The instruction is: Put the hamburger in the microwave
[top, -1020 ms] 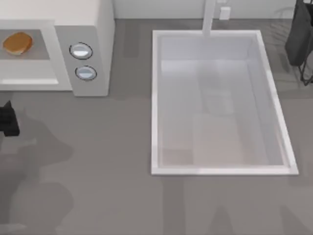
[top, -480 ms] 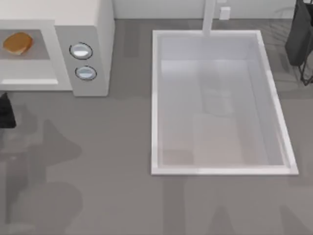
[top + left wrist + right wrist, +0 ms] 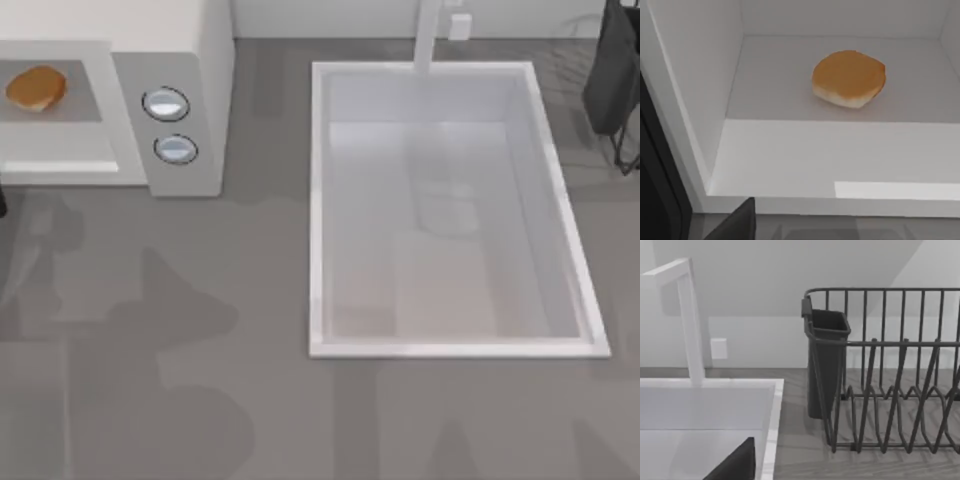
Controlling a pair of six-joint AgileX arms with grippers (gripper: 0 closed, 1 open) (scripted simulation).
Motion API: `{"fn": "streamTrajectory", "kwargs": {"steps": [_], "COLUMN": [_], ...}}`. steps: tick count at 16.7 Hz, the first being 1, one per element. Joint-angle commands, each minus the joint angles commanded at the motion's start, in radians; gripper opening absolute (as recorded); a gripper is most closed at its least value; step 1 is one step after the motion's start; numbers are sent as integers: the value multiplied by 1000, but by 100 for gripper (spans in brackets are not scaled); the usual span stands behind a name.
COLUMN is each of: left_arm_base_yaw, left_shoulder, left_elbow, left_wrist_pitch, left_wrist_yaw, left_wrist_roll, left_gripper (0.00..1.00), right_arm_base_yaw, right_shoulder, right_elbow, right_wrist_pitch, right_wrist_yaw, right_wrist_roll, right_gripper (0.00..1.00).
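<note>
Hamburger (image 3: 36, 88) lies flat on the grey floor of the microwave (image 3: 205, 110) cavity, at the far left corner of the bench (image 3: 200, 330). In the left wrist view the hamburger (image 3: 849, 78) sits toward the back of the cavity, apart from the side wall and from the front lip, with bare floor on all sides of it. Microwave (image 3: 695, 95) front is open; its two knobs (image 3: 166, 104) sit on the panel to the right of the cavity.

Bench is a plain grey surface. Front strip, before the sink, is bare from left edge to right edge; arm shadows fall across its left part. Sink (image 3: 318, 210), a white rectangular basin, takes the middle and right of the bench, with a white faucet (image 3: 690, 320) at its back rim. Grey strip of bench separates microwave and sink. Dark wire dish rack (image 3: 890, 390) with a dark cup holder (image 3: 825, 360) stands just beyond the sink's right back corner, against the pale wall.

Left arm is at the bench's left edge, just before the microwave; a dark sliver shows there. Left gripper: finger state cannot be told. Right gripper: same, cannot be told.
</note>
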Motion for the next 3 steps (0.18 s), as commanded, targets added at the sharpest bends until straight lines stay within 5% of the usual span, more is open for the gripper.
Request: {"fn": "streamTrajectory", "kwargs": {"steps": [3], "left_arm_base_yaw": [0], "left_shoulder": [-34], "left_elbow": [13], "left_wrist_pitch": [-36], "left_wrist_yaw": [0], "left_wrist_roll": [0], "left_gripper": [100], "right_arm_base_yaw": [0], "right_shoulder": [0], "right_elbow": [0], "right_wrist_pitch": [0], "right_wrist_yaw": [0], "right_wrist_roll": [0], "right_gripper": [100]}}
